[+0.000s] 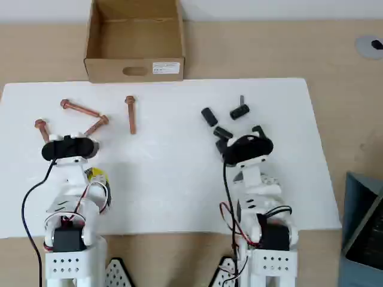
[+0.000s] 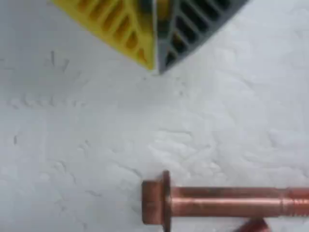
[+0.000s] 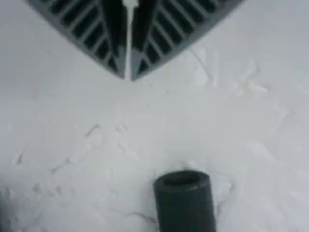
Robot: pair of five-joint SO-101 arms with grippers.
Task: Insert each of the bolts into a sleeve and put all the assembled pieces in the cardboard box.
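Several copper bolts lie scattered on the left of the white mat. Several short black sleeves lie on its right. The open cardboard box stands beyond the mat's far edge. My left gripper is shut, its yellow and grey fingers meeting just above the mat, a short way from the head of one bolt. My right gripper is also shut with nothing in it, hovering near one upright-looking sleeve. In the high view the left arm sits by the bolts and the right arm by the sleeves.
One bolt lies apart, nearer the mat's middle. A second bolt's tip peeks in beside the first. A dark bin stands at the table's right edge. Bare mat stretches between the two arms.
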